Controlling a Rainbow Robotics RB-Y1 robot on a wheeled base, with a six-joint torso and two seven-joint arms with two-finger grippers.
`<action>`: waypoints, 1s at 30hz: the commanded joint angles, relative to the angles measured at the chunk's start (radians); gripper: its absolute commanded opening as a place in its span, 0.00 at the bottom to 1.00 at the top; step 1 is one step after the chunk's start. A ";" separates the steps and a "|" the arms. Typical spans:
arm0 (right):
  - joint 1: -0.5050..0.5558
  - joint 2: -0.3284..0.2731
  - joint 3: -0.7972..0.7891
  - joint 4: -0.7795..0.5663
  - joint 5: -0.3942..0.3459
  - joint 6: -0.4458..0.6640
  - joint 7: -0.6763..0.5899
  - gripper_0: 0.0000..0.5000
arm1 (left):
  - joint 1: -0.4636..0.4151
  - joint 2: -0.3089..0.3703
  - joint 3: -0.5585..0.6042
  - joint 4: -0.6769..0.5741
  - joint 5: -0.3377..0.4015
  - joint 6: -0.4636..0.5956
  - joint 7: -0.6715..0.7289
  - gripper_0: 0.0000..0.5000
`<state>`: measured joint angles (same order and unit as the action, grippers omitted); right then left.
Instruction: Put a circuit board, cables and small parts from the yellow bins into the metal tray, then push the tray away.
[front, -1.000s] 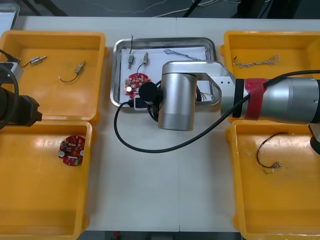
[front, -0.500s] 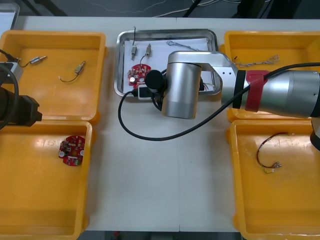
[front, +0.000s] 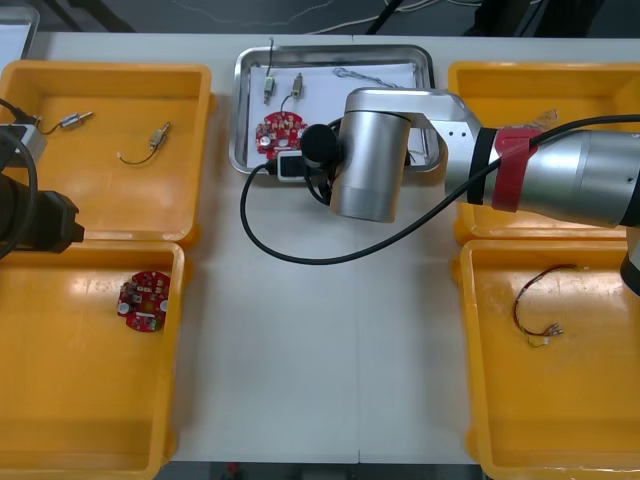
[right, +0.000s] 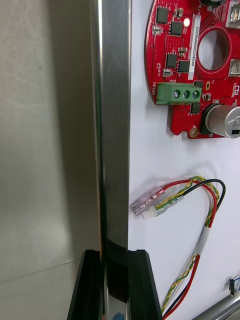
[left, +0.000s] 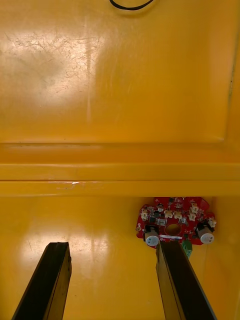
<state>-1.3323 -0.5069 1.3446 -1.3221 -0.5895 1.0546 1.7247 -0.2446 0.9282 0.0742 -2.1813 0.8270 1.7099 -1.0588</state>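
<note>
- Clamping the right gripper (right: 114, 287) onto a wall of the shiny rectangular metal tray (right: 112, 125); jaws pressing that wall from both sides, apart by no more than its thickness.
- Lying ahead of those jaws, inside the wall on the tray's white lining: a round red circuit board (right: 200, 65) carrying a green terminal block.
- Lying nearer the jaws than that board: a thin red and yellow cable (right: 200, 245) with clear plug ends; close to the wall, not touching it.
- Sitting farther into the tray, beyond the board from the jaws: two small metal parts (front: 269, 88), side by side.
- Reaching across the light table (front: 320, 380) in the front view with the right arm; covering the tray's near edge with the silver wrist.
- Hanging the left gripper (left: 115, 285) over the near left one of the yellow plastic bins (left: 120, 75); jaws standing wide apart, gripping nothing.
- Lying on that bin's floor, just ahead of one jaw's tip: a second red circuit board (left: 175, 222); not touching it.
- Lying in the right-hand bins, well apart from the clamped jaws: a pale twisted cable (front: 510, 122) in the far one; a red and black cable (front: 540, 305) in the near one.
</note>
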 joint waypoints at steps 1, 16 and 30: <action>-0.062 -0.004 0.008 0.040 0.011 -0.076 0.055 0.00 | 0.018 0.037 0.032 -0.026 -0.009 0.007 -0.015 1.00; -0.065 0.027 0.008 0.141 0.013 -0.183 0.064 0.00 | 0.018 0.037 0.032 -0.026 -0.009 0.007 -0.015 1.00; -0.068 0.048 0.007 0.153 0.010 -0.173 0.072 1.00 | 0.018 0.037 0.032 -0.026 -0.009 0.007 -0.015 1.00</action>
<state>-1.3392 -0.4815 1.3447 -1.1722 -0.5874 0.8801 1.7543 -0.2446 0.9282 0.0742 -2.1813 0.8269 1.7099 -1.0588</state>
